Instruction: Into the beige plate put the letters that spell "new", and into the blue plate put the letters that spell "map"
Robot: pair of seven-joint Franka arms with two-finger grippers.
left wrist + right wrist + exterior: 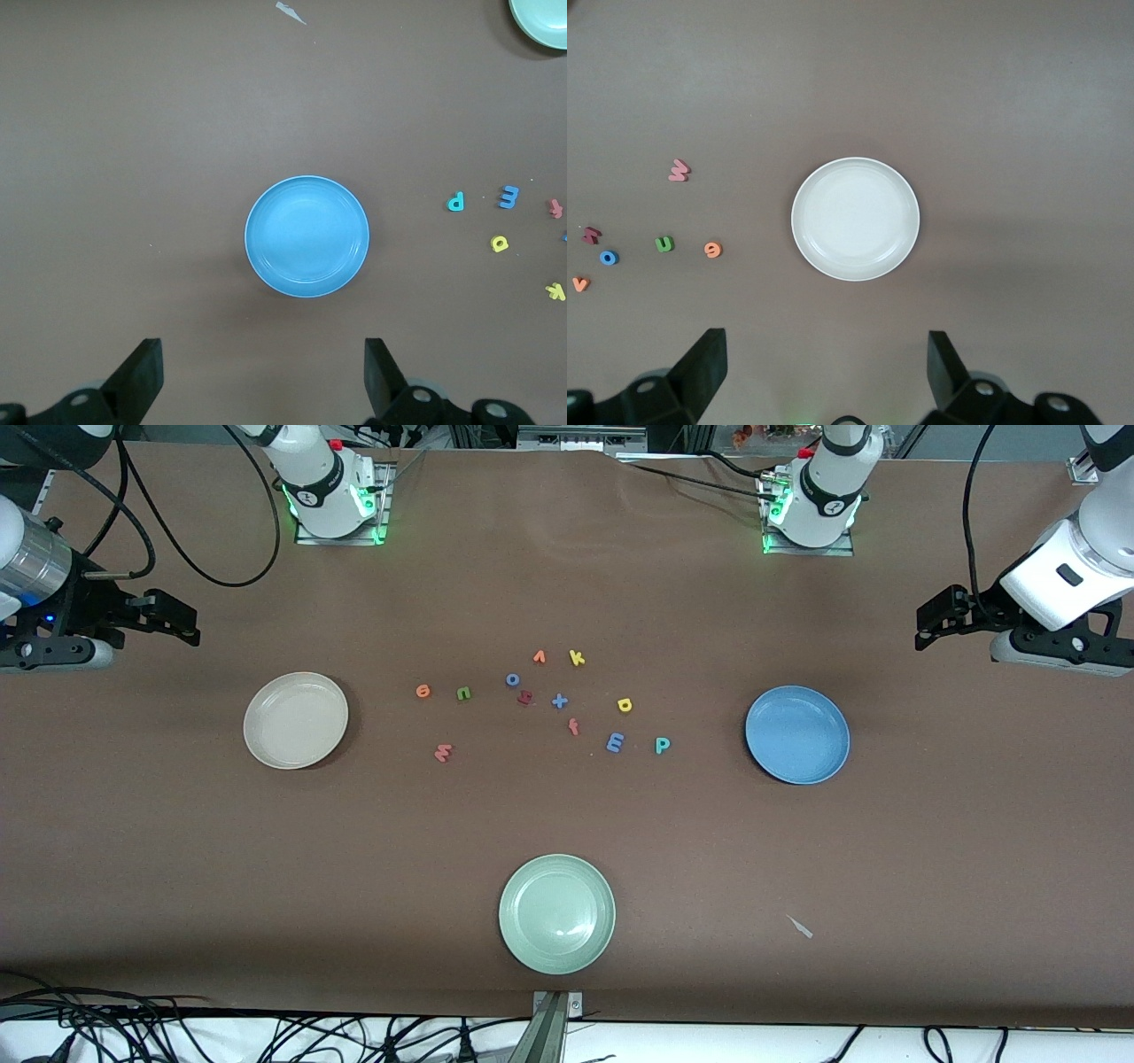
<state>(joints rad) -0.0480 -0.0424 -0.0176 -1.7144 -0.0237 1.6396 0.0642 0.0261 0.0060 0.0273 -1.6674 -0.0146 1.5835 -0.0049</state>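
1. The right gripper hangs open and empty, raised at its arm's end of the table; only its 2 fingertips show in its wrist view
2. The beige plate lies bare, just past those tips, toward mid-table
3. Orange "e", green "n" and pinkish "w" lie past that plate
4. Blue "m", yellow "a" and teal "p" lie past the blue plate
5. The left gripper waits open, raised near this plate, its body cut off in the wrist view
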